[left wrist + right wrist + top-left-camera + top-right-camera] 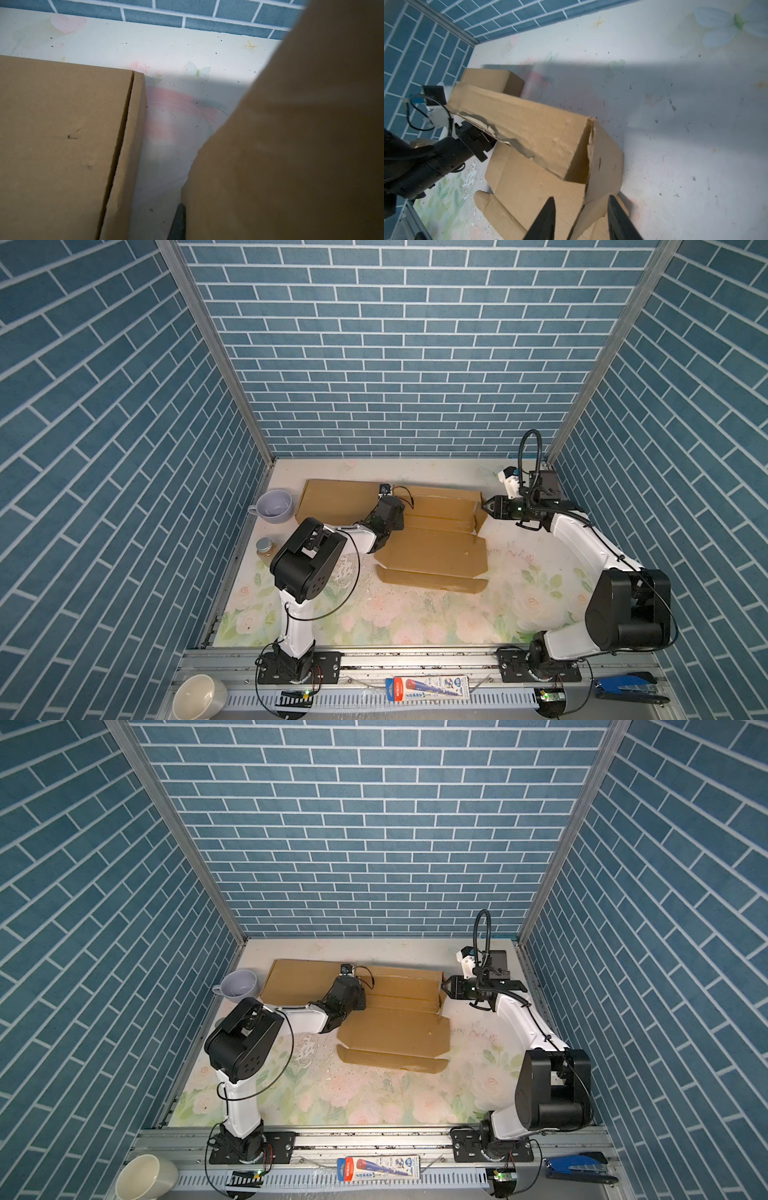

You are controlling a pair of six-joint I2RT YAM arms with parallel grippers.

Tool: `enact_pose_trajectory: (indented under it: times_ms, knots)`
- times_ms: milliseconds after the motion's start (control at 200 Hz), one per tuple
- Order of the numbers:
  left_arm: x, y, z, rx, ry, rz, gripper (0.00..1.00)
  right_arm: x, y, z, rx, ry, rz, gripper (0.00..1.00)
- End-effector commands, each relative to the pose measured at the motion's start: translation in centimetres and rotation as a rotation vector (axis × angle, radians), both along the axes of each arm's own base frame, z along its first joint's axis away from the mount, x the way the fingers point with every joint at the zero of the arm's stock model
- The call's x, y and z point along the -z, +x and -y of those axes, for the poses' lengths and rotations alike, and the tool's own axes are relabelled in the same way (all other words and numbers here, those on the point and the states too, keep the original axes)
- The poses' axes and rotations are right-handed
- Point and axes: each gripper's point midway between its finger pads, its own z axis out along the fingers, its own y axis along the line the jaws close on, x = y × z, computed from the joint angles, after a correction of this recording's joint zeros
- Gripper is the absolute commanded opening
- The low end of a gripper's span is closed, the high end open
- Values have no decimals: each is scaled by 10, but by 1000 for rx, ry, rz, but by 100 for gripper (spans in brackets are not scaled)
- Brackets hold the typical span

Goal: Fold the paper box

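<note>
Left gripper (392, 506) first: pinched shut on the left end of the raised back wall (529, 133) of the paper box (432, 551). One dark finger (178, 220) showing beside the cardboard panel in the left wrist view, its partner hidden behind that panel.

Then, scanning from the left in both top views: a lavender mug (274, 506) at the left edge of the floral tabletop (374, 614), handle toward the side wall. Slightly nearer the front, seen in a top view, a small glass jar (264, 548) with a metal lid. Just beside the mug, a closed cardboard box (336, 502), lid down, lying along the back left of the table. Between it and the raised wall, a strip of bare tabletop in the left wrist view.

Across the back middle, the paper box itself: a brown corrugated blank, partly set up.
- Back wall upright, ragged along its upper edge toward the left end.
- Right end flap (606, 162) standing and meeting that wall at a corner.
- Wide front panel and a narrow outer strip (432, 581) with rounded ends, both lying flat toward the front.

At the right end, right gripper (581, 198) parted, black fingers (548, 216) on either side of the end flap's upper edge. Contact with the cardboard not clear.

Along the front rail, off the tabletop: a cream cup (199, 697), a carded blister pack (428, 689), a blue stapler (627, 686).
</note>
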Motion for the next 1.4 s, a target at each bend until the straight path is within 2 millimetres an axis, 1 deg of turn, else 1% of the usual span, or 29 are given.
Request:
enact_pose_trajectory:
  times_ms: [0,80,150,155,170,190,225,250,260,330,385,440,515,620,725,760,810,870,975,1075,1190,1275,1390]
  knots:
    - [15,-6,-6,16,49,-40,0,-31,4,-4,-20,139,-5,47]
    - [16,-7,-6,17,53,-43,0,-44,17,13,54,166,21,48]
    - [15,-7,-6,18,53,-41,0,-42,29,38,154,137,19,46]
    - [15,-7,-6,18,53,-41,0,-40,31,43,175,127,14,45]
    - [15,-7,-6,17,52,-41,0,-38,32,47,195,114,9,44]
    - [15,-6,-7,15,51,-41,0,-31,36,58,243,79,-8,41]
    - [15,-6,-7,16,51,-42,0,-22,38,67,279,35,-26,37]
    - [15,-6,-6,17,50,-43,0,-11,38,73,297,-10,-43,34]
    - [15,-6,-6,17,49,-43,0,-9,38,74,298,-16,-44,34]
    - [15,-6,-6,15,47,-45,0,18,33,82,321,-118,-73,31]
    - [14,-6,-6,14,47,-46,0,29,29,82,312,-160,-70,30]
    - [14,-6,-6,14,48,-48,0,39,26,78,290,-192,-59,30]
    - [14,-5,-5,17,50,-50,0,43,24,67,255,-227,-29,31]
    - [13,-4,-4,18,48,-51,0,44,14,39,136,-284,24,32]
    - [12,-4,-4,15,45,-48,0,51,1,12,25,-338,24,33]
    - [13,-3,-4,15,44,-49,0,52,-1,1,-1,-343,23,35]
    - [13,-3,-4,14,44,-49,0,55,-3,-8,-23,-352,26,38]
    - [13,-2,-3,15,43,-49,0,60,-3,-13,-38,-376,31,40]
    - [10,-3,-3,19,45,-46,0,66,-3,-15,-55,-406,25,43]
    - [9,-4,-4,18,46,-45,0,63,0,-17,-44,-414,60,45]
    - [11,-4,-2,22,40,-50,0,56,4,-30,-59,-374,129,47]
    - [9,-4,-3,22,39,-50,0,55,-2,-37,-87,-369,158,50]
    - [6,-4,-3,23,42,-44,0,60,-14,-35,-84,-364,143,51]
